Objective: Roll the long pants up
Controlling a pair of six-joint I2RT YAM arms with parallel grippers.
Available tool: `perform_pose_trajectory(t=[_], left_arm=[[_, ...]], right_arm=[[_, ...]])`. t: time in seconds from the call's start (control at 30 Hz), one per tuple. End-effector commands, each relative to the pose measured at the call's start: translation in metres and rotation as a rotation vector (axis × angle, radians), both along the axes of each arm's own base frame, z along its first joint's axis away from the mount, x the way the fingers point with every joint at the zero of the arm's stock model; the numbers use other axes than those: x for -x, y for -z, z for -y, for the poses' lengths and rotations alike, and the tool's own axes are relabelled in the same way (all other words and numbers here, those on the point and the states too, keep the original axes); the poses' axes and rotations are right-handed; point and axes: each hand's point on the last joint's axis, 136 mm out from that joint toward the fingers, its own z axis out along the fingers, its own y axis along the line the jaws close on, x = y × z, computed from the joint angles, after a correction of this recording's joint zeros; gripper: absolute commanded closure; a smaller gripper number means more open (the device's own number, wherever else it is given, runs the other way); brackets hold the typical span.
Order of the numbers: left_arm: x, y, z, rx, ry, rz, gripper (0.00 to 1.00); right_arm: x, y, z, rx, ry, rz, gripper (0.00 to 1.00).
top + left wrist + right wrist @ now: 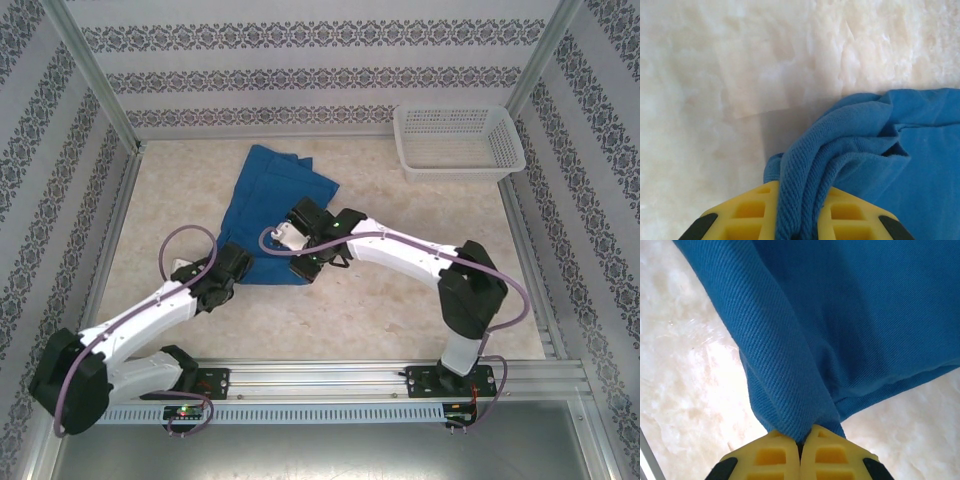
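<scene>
The left tool (799, 205) and right tool (800, 442) each pinched a near corner of the pants (272, 195), probably so the hem could roll evenly across the table (400, 310).

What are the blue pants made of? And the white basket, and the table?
The long pants look like soft matte cotton-type cloth: fine diagonal ribs show, and it bunches into folds. The basket looks like white moulded plastic, its walls a mesh of small holes. The table has a beige marble pattern, slightly shiny; real stone or a printed sheet, I can't tell.
</scene>
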Motion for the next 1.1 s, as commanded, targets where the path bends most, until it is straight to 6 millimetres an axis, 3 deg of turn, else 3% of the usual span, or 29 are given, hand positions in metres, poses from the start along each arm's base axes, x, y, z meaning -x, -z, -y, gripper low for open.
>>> perform_pose_trajectory(t=[0.0, 0.27, 0.67, 0.7, 0.77, 0.87, 1.0, 1.07], left_arm=[[-0.01, -0.002, -0.01, -0.075, 0.037, -0.081, 0.9], [-0.037, -0.009, -0.008, -0.079, 0.075, -0.164, 0.91], [-0.066, 0.009, -0.004, -0.069, 0.118, -0.258, 0.92], [-0.07, 0.01, -0.003, -0.068, 0.122, -0.26, 0.92], [-0.08, 0.01, 0.0, -0.064, 0.135, -0.263, 0.92], [-0.094, 0.012, 0.006, -0.054, 0.152, -0.276, 0.92], [-0.11, 0.017, 0.016, -0.018, 0.166, -0.278, 0.93], [-0.115, 0.02, 0.021, 0.002, 0.171, -0.279, 0.93]], right_arm=[[-0.004, 0.011, 0.005, 0.038, -0.007, -0.065, 1.0], [-0.037, 0.022, 0.008, 0.047, 0.021, -0.099, 1.0], [-0.075, 0.048, 0.014, 0.071, 0.074, -0.117, 1.0], [-0.077, 0.047, 0.014, 0.072, 0.076, -0.112, 0.97], [-0.081, 0.04, 0.012, 0.072, 0.083, -0.083, 0.7], [-0.082, 0.017, 0.009, 0.067, 0.087, -0.008, 0.43], [-0.066, -0.028, -0.008, 0.017, 0.073, 0.123, 0.39], [-0.05, -0.041, -0.021, 0.004, 0.047, 0.191, 0.38]])
